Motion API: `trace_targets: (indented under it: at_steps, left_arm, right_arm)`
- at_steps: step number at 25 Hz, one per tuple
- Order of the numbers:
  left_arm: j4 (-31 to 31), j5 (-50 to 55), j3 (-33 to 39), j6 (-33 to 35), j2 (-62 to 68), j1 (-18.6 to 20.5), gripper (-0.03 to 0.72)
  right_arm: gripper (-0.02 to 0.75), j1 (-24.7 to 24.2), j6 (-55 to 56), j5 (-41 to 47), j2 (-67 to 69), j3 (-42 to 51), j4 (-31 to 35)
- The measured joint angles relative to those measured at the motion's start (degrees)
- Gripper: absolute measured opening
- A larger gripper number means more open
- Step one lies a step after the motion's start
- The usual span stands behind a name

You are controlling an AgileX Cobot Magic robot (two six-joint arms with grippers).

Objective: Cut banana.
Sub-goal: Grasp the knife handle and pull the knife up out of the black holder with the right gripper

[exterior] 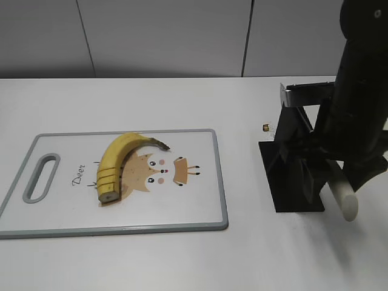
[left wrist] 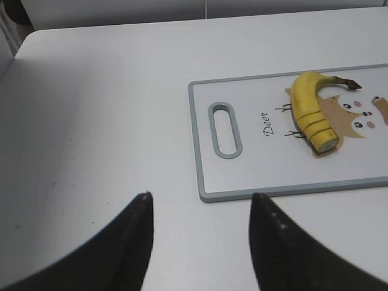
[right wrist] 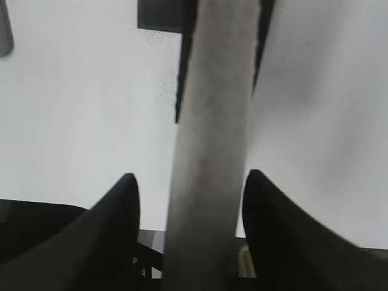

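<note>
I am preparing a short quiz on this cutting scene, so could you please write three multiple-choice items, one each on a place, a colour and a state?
1. Where does the banana lie?
A. on the cutting board
B. on the bare table
C. in the knife stand

2. What colour is the board's rim?
A. red
B. grey
C. green

3. How is the banana's blunt end?
A. peeled
B. whole
C. sliced into rounds

Answers: 1 A, it rests over the deer print on the board; 2 B, a grey edge frames the white board; 3 C, crosswise cuts show near the blunt end in the left wrist view.
</note>
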Motion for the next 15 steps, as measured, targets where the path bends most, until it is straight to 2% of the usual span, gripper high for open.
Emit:
trace_targets:
  at_steps: [3,7,15]
  left_arm:
    - [0.0,0.0,0.0,0.0,0.0,0.0,0.497]
    - [0.0,0.0,0.0,0.0,0.0,0.0,0.497]
    - [0.0,0.0,0.0,0.0,0.0,0.0,0.497]
  right_arm:
    - [0.349,0.0,0.3,0.0,0.5,0.0,0.0]
    - [0.179,0.0,0.6,0.0,0.5,-0.1,0.0]
    - [0.164,0.0,1.5,0.1,0.5,-0.1,-0.1]
